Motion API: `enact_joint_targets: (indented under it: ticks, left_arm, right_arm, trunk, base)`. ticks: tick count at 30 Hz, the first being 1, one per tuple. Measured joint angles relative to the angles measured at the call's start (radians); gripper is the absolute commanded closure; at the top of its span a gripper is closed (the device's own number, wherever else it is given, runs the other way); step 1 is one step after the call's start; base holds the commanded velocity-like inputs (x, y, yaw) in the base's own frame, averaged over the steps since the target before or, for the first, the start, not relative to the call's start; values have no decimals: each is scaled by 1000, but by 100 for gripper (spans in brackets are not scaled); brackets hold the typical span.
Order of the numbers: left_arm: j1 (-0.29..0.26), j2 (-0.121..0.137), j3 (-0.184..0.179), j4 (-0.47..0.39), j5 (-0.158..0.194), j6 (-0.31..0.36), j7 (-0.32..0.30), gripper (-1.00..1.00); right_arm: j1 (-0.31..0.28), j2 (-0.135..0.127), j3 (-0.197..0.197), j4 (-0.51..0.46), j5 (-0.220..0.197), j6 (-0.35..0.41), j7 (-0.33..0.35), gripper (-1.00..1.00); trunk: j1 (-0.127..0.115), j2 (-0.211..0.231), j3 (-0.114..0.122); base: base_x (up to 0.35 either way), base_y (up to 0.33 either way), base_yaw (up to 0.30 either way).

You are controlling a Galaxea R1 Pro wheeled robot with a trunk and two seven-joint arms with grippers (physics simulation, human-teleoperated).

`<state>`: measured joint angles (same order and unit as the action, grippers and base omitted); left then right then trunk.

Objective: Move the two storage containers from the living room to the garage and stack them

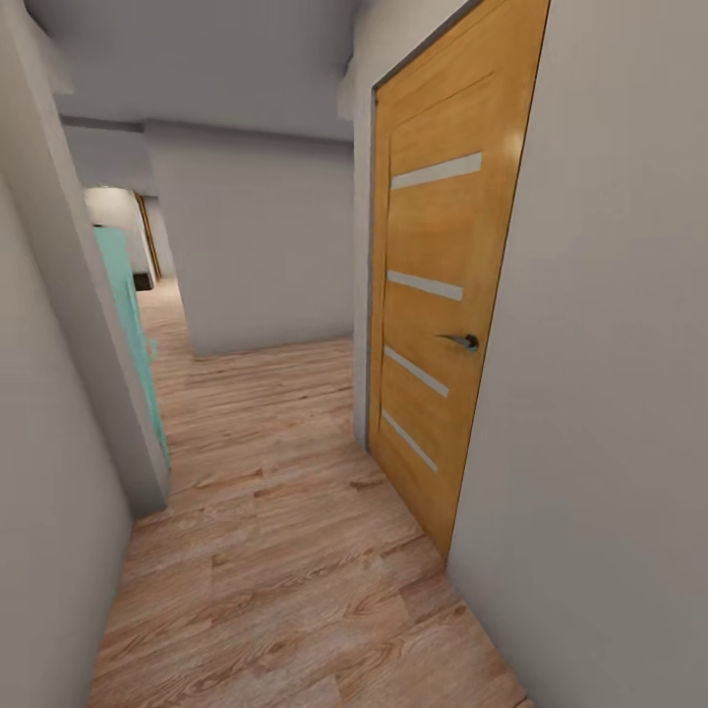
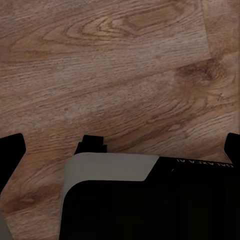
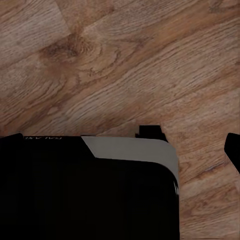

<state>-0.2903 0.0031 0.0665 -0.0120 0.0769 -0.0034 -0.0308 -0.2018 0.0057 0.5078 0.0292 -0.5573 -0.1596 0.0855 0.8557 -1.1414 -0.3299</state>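
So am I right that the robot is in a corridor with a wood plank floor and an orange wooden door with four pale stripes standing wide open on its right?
Not quite: the door is closed, sitting flush in its frame with its lever handle facing the corridor, as the head view shows. The rest holds: wood plank floor, four pale stripes, door on the robot's right.

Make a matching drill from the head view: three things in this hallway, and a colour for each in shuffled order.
Things:
1. door
2. door handle
3. panel at the left opening

Colours:
A. turquoise
B. orange-brown wood with pale stripes
C. dark metal

Pairs: 1-B, 2-C, 3-A
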Motion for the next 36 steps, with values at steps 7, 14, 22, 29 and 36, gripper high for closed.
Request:
enact_joint_targets:
  ticks: [7, 14, 22, 29, 36]
  left_arm:
    - [0, 1, 1, 2, 2, 3, -1, -100]
    - [0, 0, 1, 3, 2, 11, -2, -100]
    - [0, 0, 1, 4, 4, 12, -2, -100]
    - [0, 3, 2, 2, 5, 3, -3, -100]
    - [0, 3, 3, 2, 5, 0, -3, -100]
  right_arm:
    - [16, 2, 3, 0, 6, 0, 1, -100]
    - [19, 0, 2, 0, 5, 8, 4, -100]
    - [19, 0, 1, 0, 5, 15, 4, -100]
    - [19, 11, 3, 0, -4, 20, -31, -100]
    - [19, 12, 2, 0, -3, 19, -49, -100]
  trunk:
    - [0, 0, 0]
    - [0, 0, 0]
    - [0, 0, 0]
    - [0, 0, 0]
    - [0, 0, 0]
  base:
    - [322, 0, 1]
    - [323, 0, 0]
    - [323, 0, 0]
    - [323, 0, 86]
    - [323, 0, 250]
